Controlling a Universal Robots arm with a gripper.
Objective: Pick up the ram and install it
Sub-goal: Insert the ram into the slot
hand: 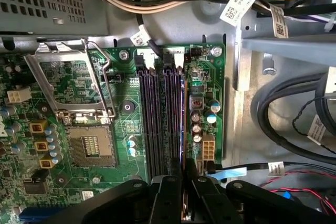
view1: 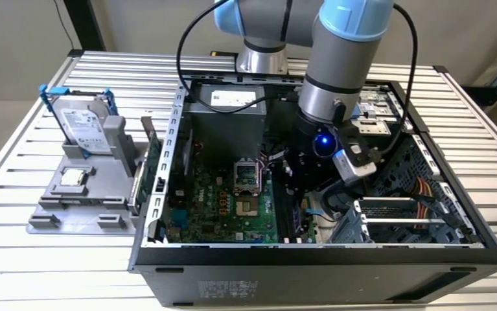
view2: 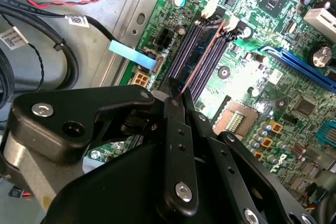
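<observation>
Fingers (view2: 176,129) of the black gripper (hand: 184,182) pinch shut on the slim dark ram stick (view2: 202,56), held edge-on over the black memory slots (hand: 160,124) of the green motherboard (hand: 68,103). Most of the stick hides behind the gripper; only its thin edge shows in the second wrist view. Beside the slots sits the open silver CPU socket (hand: 89,145). Arm and cables partly block the slots in the exterior view, deep inside the black computer case (view1: 317,272). Outside the case, a grey stand (view1: 80,194) holds a blue-framed silver hard drive (view1: 82,123).
</observation>
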